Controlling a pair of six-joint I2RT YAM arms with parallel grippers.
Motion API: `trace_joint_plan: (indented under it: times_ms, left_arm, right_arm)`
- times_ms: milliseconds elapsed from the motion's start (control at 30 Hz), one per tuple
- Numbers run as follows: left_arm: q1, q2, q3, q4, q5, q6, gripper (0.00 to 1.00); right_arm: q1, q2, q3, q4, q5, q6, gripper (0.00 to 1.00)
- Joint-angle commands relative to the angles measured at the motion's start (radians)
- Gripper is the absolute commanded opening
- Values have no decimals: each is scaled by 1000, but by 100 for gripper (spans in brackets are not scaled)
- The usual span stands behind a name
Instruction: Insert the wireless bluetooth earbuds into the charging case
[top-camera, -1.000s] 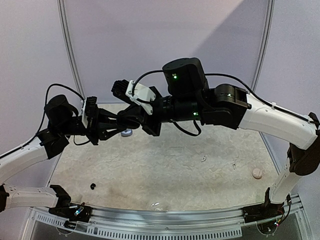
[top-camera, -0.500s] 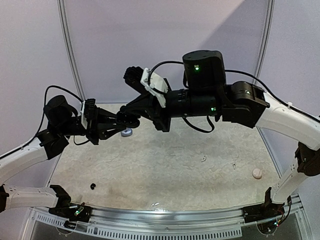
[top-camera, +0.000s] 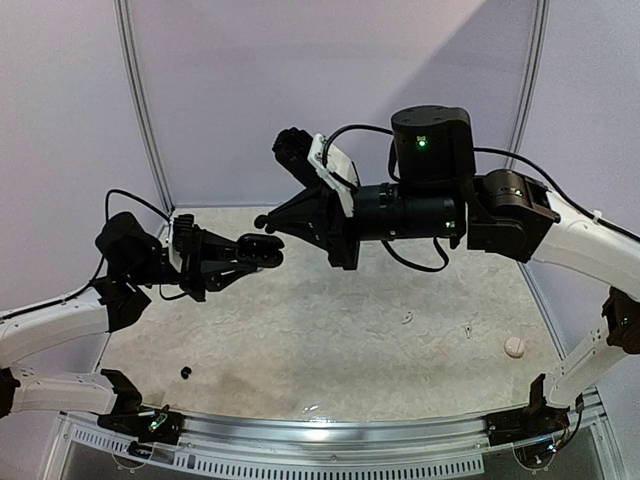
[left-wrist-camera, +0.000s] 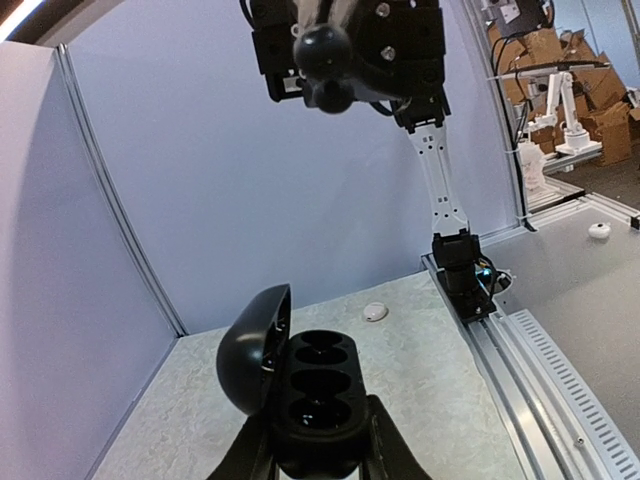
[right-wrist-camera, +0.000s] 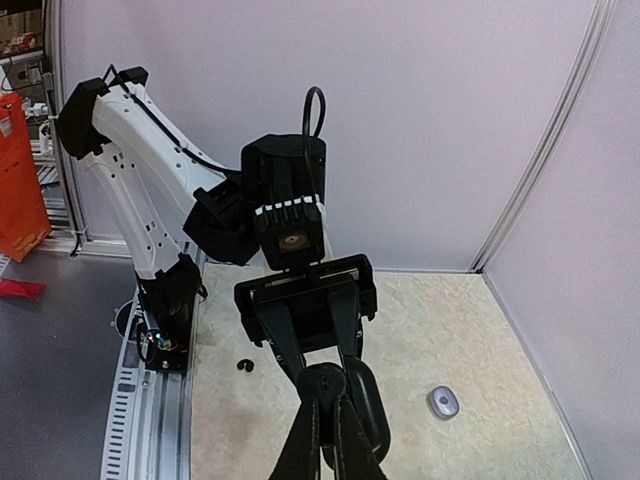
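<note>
The pale, marbled stone-look table has a matte, mottled top and lilac walls at its far and side edges.

Above its far-left part the left gripper is clamped narrowly on the black glossy oval charging case, one finger on each long side. The case is well clear of the table. Its domed lid stands hinged open to one side. The body shows a row of rounded dark wells; they are shiny and shadowed, so I cannot tell whether any bud sits in them.

The right gripper hangs just above and beside the case, its tapered black fingers pressed together. Whether anything tiny is pinched at the tips cannot be made out.

A round white puck lies flat near the right edge. A small grey oval piece with a lighter centre lies toward the far side.

A tiny black earbud rests near the near-left corner. A tiny whitish earbud and a second whitish earbud lie apart, right of the middle.
</note>
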Motion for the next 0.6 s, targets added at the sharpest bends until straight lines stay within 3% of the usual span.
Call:
trace_joint_plan:
  times_ms: [0,367,567]
  left_arm:
    - [-16,9,-33,94,32,-8,0]
    - [-18,23,-32,129,50,-27,0]
    - [-16,31,-27,119,84,57,0]
  right_arm:
    - [4,-4,-15,-21,13,36,0]
    - [5,9,-15,-125,51,-8,0]
    - [4,8,-21,-123,54,-30,0]
